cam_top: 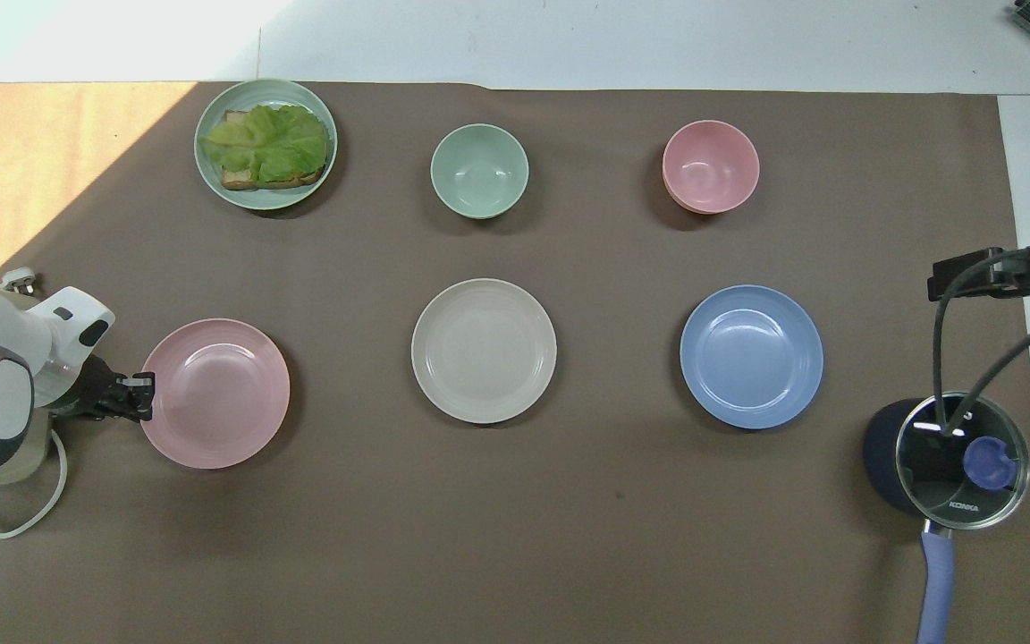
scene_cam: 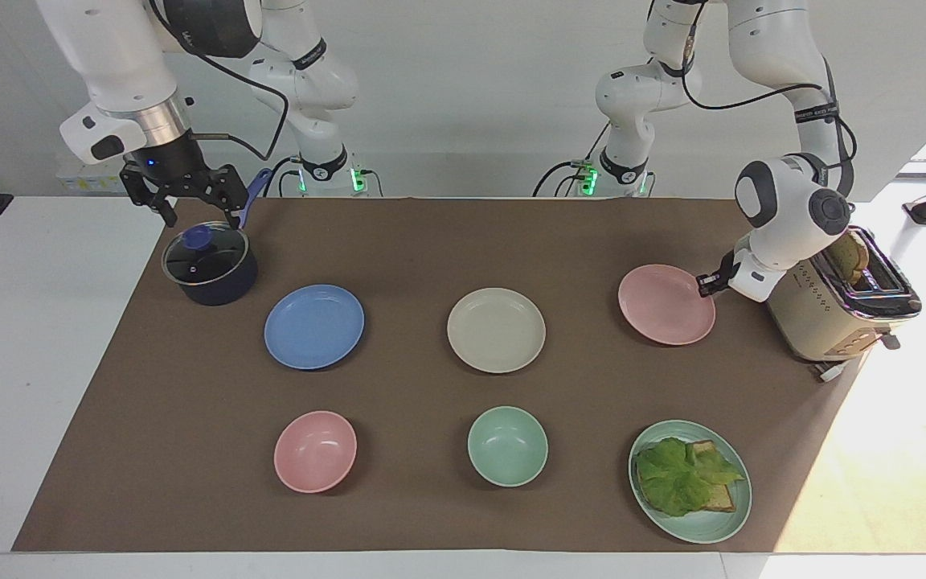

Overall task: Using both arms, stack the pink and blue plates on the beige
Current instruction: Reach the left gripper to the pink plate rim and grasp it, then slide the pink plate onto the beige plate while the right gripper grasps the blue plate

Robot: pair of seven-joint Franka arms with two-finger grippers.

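— Looking from the facing camera first, we see the left gripper clamped on the rim of the shallow round pastel pink plate, at the edge toward the left arm's end of the table. The plate looks slightly lifted on that side, just beside the cream and chrome toaster.

— Agreed. We find the shallow round cream-beige plate lying flat at the middle of the brown table mat, and the shallow round cornflower blue plate flat toward the right arm's end, well apart from it. The right gripper hangs with fingers spread and empty, over the dark blue saucepan with a glass lid near the mat's corner.

— From overhead, we see the left gripper again, its fingers pinching the pink plate at its rim. The beige plate and the blue plate lie in a row with it.

— We see only part of the right gripper there, at the mat's edge over the saucepan. Along the mat's edge farthest from the robots we have a small pink bowl, a mint-green bowl and a mint-green plate with lettuce on toast.
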